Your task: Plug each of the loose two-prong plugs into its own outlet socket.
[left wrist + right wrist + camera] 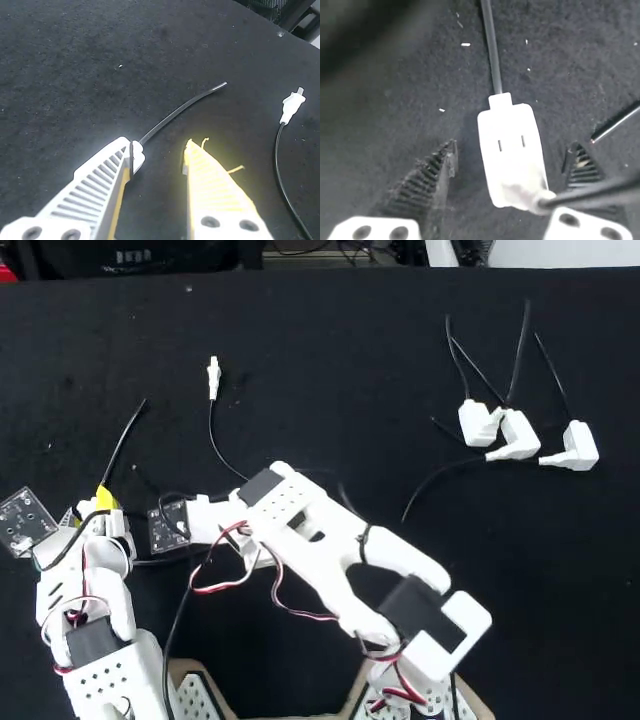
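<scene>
White socket, seemingly untouched, within right gripper

The high view looks steeply down over the whole black table, with the arm bases at its near edge. The left wrist view looks low and close past the left claw; it shares the loose plug with the high view. The right wrist view hangs very near the table, facing down between the right claw fingers.

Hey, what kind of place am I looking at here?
Probably a robotics lab bench: two white robot arms at a black cloth-covered table, with a loose two-prong plug and an outlet socket laid out on it.
</scene>
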### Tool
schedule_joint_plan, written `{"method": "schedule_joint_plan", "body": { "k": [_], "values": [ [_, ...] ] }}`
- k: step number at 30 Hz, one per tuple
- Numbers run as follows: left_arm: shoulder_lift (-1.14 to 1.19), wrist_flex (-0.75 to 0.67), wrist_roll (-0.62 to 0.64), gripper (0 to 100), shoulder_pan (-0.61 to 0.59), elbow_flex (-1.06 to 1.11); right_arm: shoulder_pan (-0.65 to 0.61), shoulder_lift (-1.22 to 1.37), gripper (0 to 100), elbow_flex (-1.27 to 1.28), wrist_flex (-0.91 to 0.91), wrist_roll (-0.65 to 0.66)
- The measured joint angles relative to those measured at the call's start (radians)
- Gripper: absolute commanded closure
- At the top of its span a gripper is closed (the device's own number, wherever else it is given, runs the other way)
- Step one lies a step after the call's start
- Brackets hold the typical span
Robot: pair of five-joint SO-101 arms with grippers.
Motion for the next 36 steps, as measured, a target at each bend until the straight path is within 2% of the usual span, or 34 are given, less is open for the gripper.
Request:
{"method": "schedule_joint_plan", "body": {
  "k": [2, 5, 6, 8, 10, 14, 17, 22, 25, 30, 36],
  "values": [
    [0.000, 0.000, 0.000, 82, 0.000, 0.000, 0.005, 0.017, 79.6, -0.006, -0.003, 0.000],
    [0.000, 0.000, 0.000, 82, 0.000, 0.000, 0.008, 0.035, 97.9, -0.021, -0.006, 0.000],
    [0.000, 0.000, 0.000, 82, 0.000, 0.000, 0.015, 0.041, 99.0, -0.028, -0.006, 0.000],
    [0.000, 0.000, 0.000, 82, 0.000, 0.000, 0.049, 0.052, 96.2, -0.029, 0.000, 0.000],
    [0.000, 0.000, 0.000, 82, 0.000, 0.000, 0.097, 0.052, 99.1, -0.029, 0.000, -0.002],
    [0.000, 0.000, 0.000, 82, 0.000, 0.000, 0.218, 0.049, 98.8, -0.084, 0.043, -0.077],
    [0.000, 0.000, 0.000, 82, 0.000, 0.000, 0.333, 0.009, 98.7, -0.129, 0.095, -0.183],
    [0.000, 0.000, 0.000, 82, 0.000, 0.000, 0.560, -0.077, 98.7, -0.212, 0.184, -0.434],
    [0.000, 0.000, 0.000, 82, 0.000, 0.000, 0.706, -0.083, 98.7, -0.281, 0.253, -0.526],
    [0.000, 0.000, 0.000, 82, 0.000, 0.000, 0.925, -0.038, 98.7, -0.359, 0.198, -0.681],
    [0.000, 0.000, 0.000, 82, 0.000, 0.000, 0.967, 0.210, 98.7, -0.485, 0.129, -0.706]
  ]
}}
